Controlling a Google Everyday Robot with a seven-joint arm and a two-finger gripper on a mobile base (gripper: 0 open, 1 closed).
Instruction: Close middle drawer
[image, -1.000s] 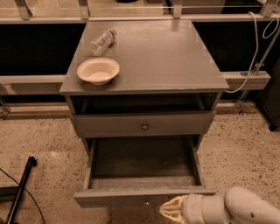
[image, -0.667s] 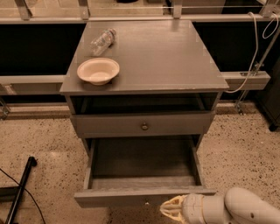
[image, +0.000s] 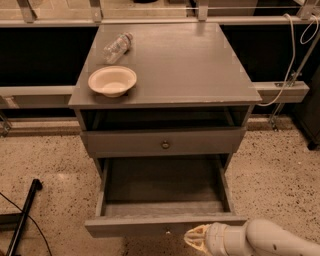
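The middle drawer (image: 150, 226) is pulled far out of the grey cabinet. Its empty inside (image: 162, 182) shows, and its plain front faces me with a small knob (image: 167, 232) at centre. The uppermost drawer (image: 125, 143), with a round metal knob (image: 165, 145), sits above it, with a dark gap under the cabinet top. The lowest drawer is hidden beneath the open one. My gripper (image: 198, 239), cream-tipped on a white arm (image: 265, 242), is at the bottom right. It is just in front of and below the open drawer's front, right of the knob.
A cream bowl (image: 112, 80) and a lying plastic bottle (image: 117, 47) rest on the cabinet top (image: 190, 65). A black pole (image: 22, 215) leans over the speckled floor at left. Cables (image: 292, 55) hang by a rail at right. A dark shelf runs behind the cabinet.
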